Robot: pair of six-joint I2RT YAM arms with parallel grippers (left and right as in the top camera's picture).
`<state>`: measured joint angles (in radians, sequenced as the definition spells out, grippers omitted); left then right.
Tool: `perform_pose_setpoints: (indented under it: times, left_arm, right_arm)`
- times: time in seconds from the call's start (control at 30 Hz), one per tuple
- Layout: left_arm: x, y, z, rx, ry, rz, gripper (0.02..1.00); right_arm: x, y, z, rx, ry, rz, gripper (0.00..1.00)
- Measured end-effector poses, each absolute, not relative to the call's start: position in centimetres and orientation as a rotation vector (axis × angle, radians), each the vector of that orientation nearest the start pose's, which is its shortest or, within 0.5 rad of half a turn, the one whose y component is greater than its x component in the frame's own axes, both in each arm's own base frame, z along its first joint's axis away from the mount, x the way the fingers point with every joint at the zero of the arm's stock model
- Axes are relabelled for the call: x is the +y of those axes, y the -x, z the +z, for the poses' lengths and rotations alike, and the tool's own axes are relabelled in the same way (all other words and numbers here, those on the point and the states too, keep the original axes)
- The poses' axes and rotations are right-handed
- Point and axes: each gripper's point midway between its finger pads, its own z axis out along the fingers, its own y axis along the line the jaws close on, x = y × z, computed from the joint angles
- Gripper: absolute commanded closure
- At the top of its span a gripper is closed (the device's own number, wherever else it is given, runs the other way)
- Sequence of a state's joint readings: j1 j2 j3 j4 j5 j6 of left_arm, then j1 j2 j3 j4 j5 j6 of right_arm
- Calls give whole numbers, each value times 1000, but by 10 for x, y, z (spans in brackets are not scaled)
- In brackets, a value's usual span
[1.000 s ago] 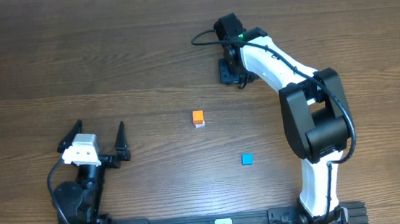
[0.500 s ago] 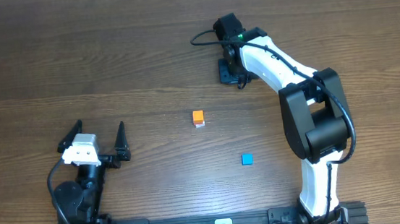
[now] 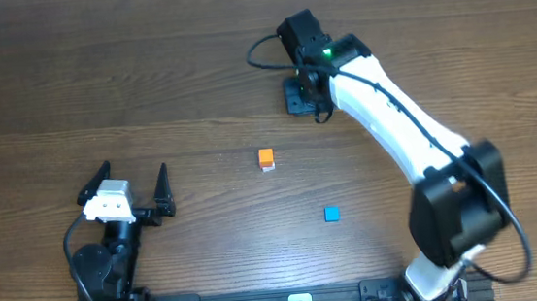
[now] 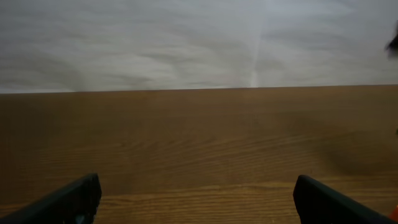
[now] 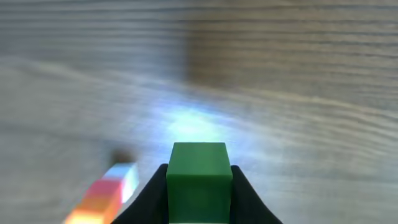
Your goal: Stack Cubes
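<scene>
Right fingers (image 3: 303, 95) shifted, wood table (image 3: 144, 64), pale wall (image 4: 186, 37)

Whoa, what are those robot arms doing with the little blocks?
The right gripper is shut on a green cube, held above the table. In the middle, an orange cube sits on a white cube, and a blue cube lies alone nearer the arms. The left gripper is open, holding nothing.

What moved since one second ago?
The right arm stretched out, carrying the green cube in its fingers a little up and left in the top view. The orange cube, blue cube and left arm stayed put.
</scene>
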<state>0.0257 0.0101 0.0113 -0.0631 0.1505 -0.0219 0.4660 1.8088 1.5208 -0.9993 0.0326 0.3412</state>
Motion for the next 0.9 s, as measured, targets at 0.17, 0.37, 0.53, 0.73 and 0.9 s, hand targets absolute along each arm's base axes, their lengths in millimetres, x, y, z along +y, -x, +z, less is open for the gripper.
perform_pose_setpoints:
  times: [0.17,0.37,0.53,0.73,0.9]
  left_arm:
    - [-19,-245,161,1632,-77,-120,18]
    - [-19,-245,161,1632,-77,-120,18]
    - [-19,-245,161,1632,-77,-120,18]
    - [-19,-245,161,1632,-77,-120,18]
    - [-19,-245,161,1632,-77,-120,18]
  right_arm:
    - [214,-321,153,2834,270,177,989]
    - [245,-277,152,2892,296,170,991]
    - [251,-266,151,2908,248,165,989]
    - [243,-260,141,2964,173,104,989]
    - [244,-261,134,2980,147,82,989]
